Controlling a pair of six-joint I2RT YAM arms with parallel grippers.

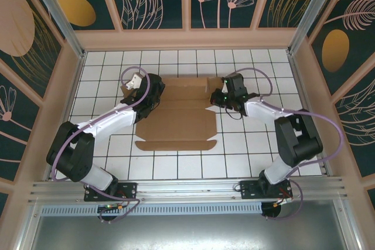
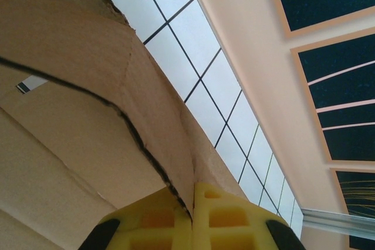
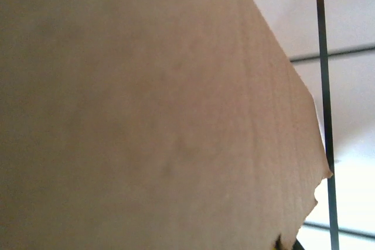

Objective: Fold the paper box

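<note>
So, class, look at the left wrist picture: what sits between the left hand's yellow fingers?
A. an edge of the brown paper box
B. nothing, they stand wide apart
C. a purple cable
A: in the left wrist view the left hand has its yellow fingers closed together, and an edge of the paper box runs down between them.

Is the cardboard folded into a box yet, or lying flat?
Partly folded: the paper box has its near panel flat, its far flaps raised.
</note>
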